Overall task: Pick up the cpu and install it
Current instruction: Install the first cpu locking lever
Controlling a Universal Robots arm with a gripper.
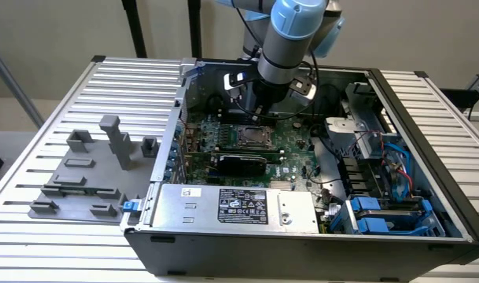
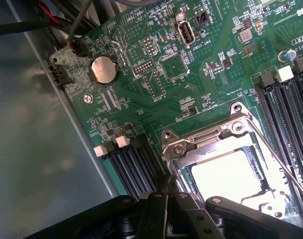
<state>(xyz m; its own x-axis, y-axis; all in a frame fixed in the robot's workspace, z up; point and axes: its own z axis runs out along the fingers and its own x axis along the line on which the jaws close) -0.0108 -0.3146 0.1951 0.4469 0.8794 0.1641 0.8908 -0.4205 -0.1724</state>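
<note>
The arm's black gripper [image 2: 167, 195], fingers pressed together on nothing, hangs low inside the open grey metal computer case [image 1: 302, 247], just above the silvery square cpu [image 2: 230, 174] lying in its metal-framed motherboard socket [image 2: 191, 144].

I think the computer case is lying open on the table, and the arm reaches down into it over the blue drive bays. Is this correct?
Not quite. The computer case does lie open on the table, but the arm reaches down over the motherboard, near the socket frame, not over the blue drive bays. The exterior view shows this.
</note>
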